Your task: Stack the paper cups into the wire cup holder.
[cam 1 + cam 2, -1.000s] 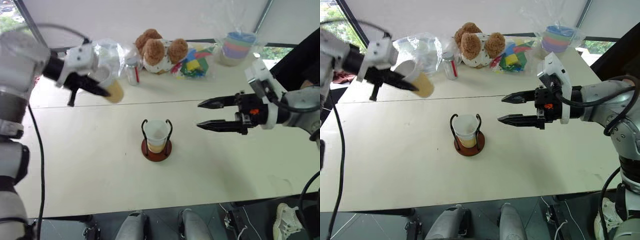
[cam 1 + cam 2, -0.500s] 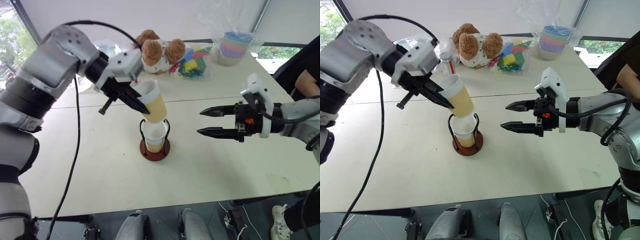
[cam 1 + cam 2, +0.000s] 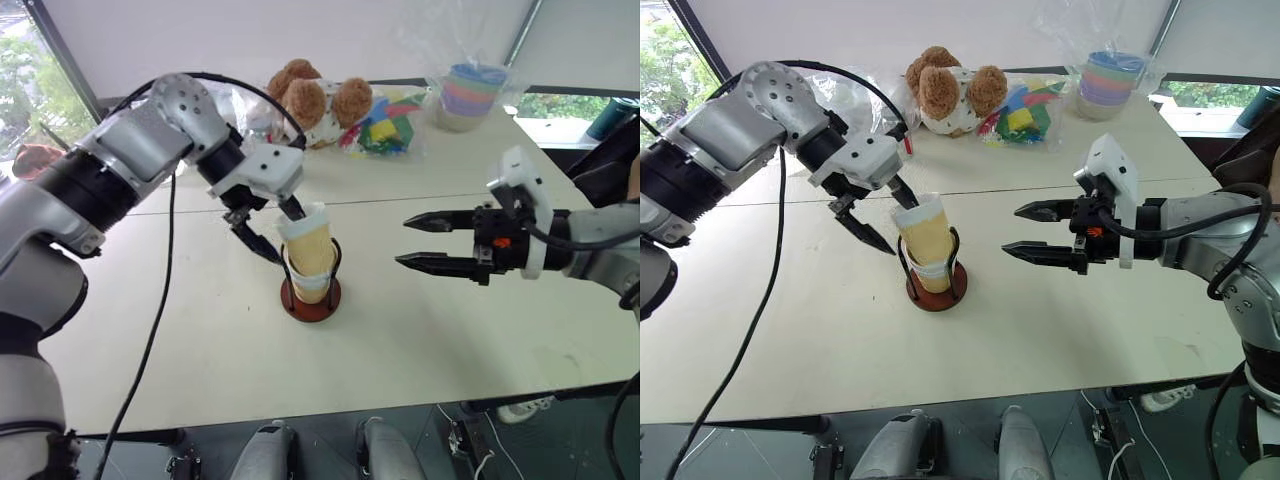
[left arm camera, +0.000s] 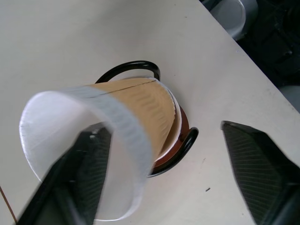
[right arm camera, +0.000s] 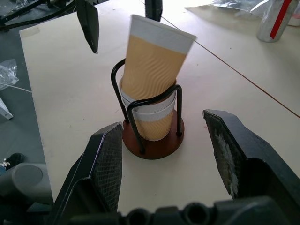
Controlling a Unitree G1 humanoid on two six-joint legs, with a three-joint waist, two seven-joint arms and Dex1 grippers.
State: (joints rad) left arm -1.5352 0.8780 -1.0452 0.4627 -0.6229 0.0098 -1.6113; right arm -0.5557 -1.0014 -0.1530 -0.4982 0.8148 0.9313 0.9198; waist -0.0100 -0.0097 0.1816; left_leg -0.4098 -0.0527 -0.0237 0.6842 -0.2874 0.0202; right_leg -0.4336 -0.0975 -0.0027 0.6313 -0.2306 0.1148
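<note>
A yellow-tan paper cup (image 3: 308, 243) leans tilted with its bottom inside another paper cup (image 5: 152, 121) that sits in the wire cup holder (image 3: 311, 300), between the holder's black loops on its dark red base. My left gripper (image 3: 885, 213) is open over the tilted cup. One of its fingers (image 4: 86, 171) is at the cup's mouth and the other stands well off to the side, so nothing is gripped. My right gripper (image 3: 420, 240) hovers open to the right of the holder, level with the cups and apart from them.
Along the table's far edge lie a teddy bear (image 3: 315, 98), a bag of colourful blocks (image 3: 385, 130), stacked pastel bowls in clear wrap (image 3: 470, 92) and crumpled plastic (image 3: 845, 90). A seam runs across the tabletop (image 3: 150, 330) behind the holder.
The left arm swung right and down with the cup, set it into the cup in the holder, and its fingers have opened off it. The right gripper has stayed about where it was.
</note>
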